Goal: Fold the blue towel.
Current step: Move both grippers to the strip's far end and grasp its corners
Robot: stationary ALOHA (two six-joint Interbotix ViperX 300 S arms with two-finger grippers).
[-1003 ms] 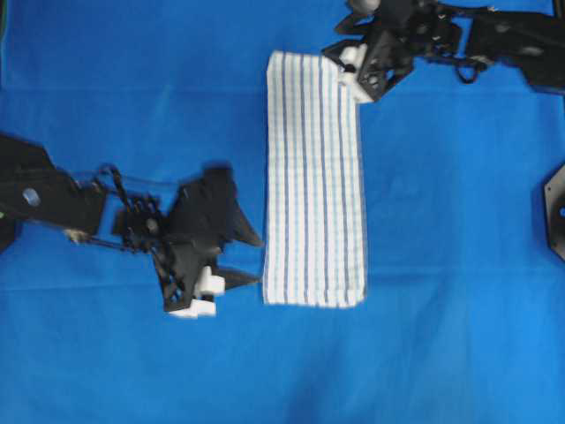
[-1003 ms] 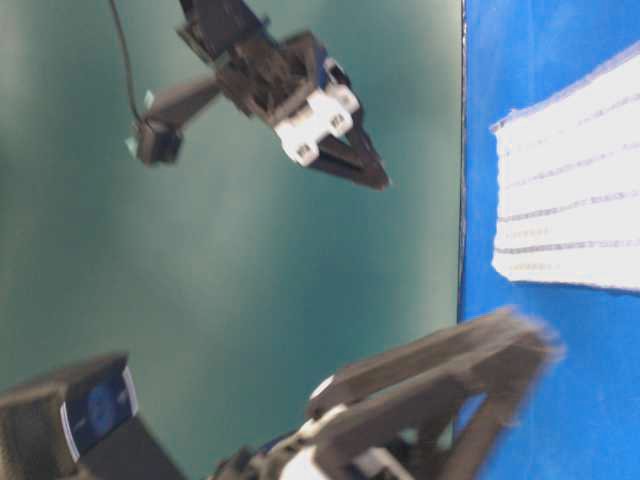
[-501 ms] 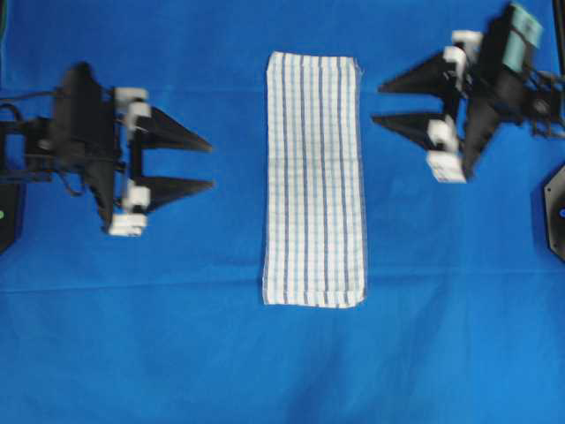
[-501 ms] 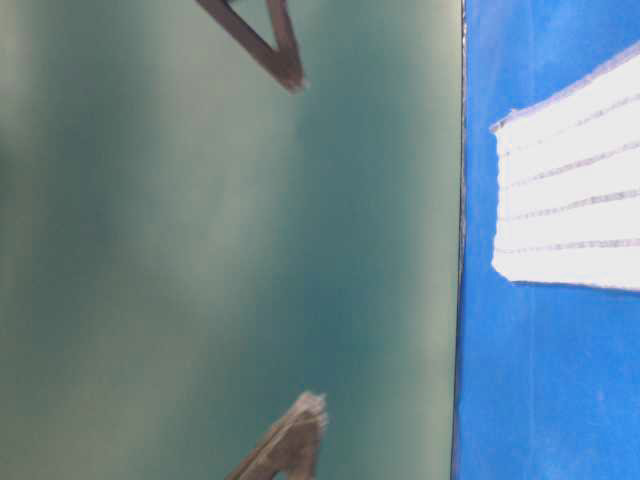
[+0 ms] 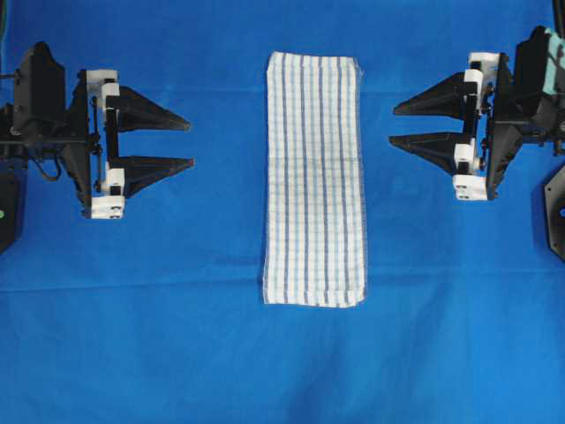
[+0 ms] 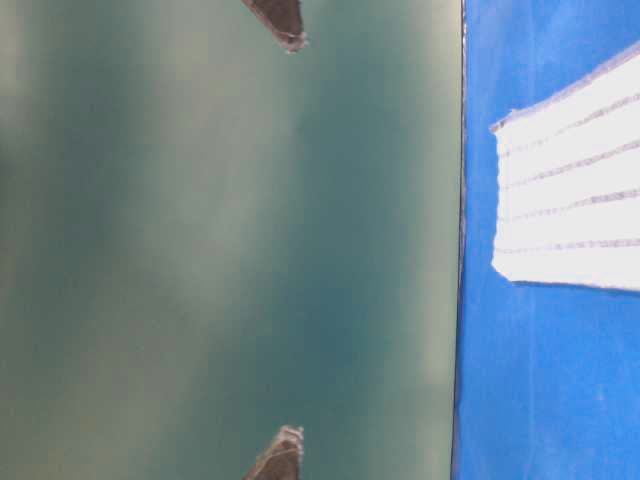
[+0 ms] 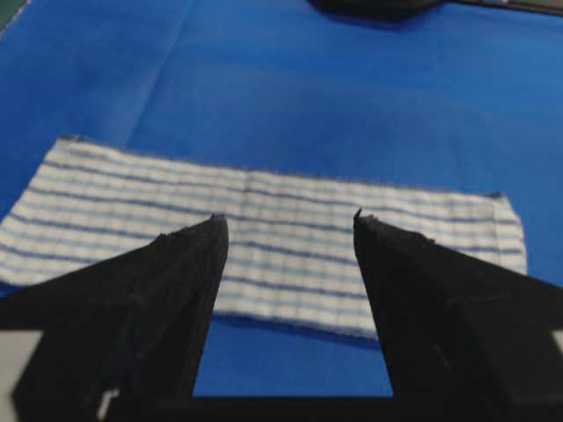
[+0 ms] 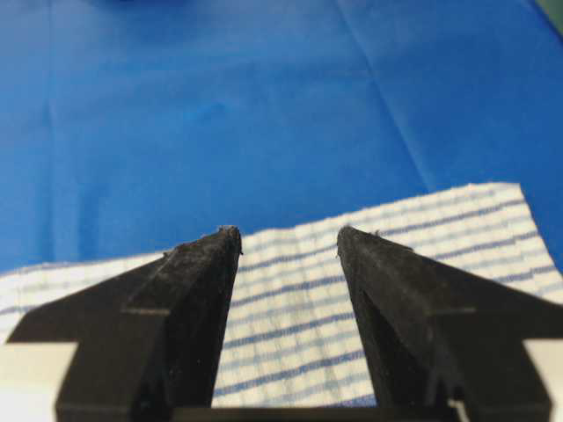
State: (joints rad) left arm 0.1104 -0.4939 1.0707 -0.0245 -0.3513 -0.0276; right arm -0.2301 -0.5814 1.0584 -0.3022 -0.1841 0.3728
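A: Going left to right, what has just changed?

B: A second ago the left gripper hung low beside the towel's near corner; now it sits far out at the left edge, level, jaws apart and empty, tips pointing inward; the blue towel has kept its place, a long narrow strip lying flat mid-table; the right gripper, which was at the towel's top right corner, has pulled back to the right edge, jaws likewise apart, holding nothing.

A: What does that mean for the fold?

B: Both arms look parked well apart from the cloth; I judge a fold lengthwise is already made, and either the job is finished or another fold is still to come.

A: And the materials?

B: The towel is thin white woven cloth with fine dark and pale blue stripes, hemmed edges, softly creased; under it the table covering is plain solid blue fabric with faint wrinkles; the fingers are black, matte, wedge-shaped, tapering to points, on white mounts.
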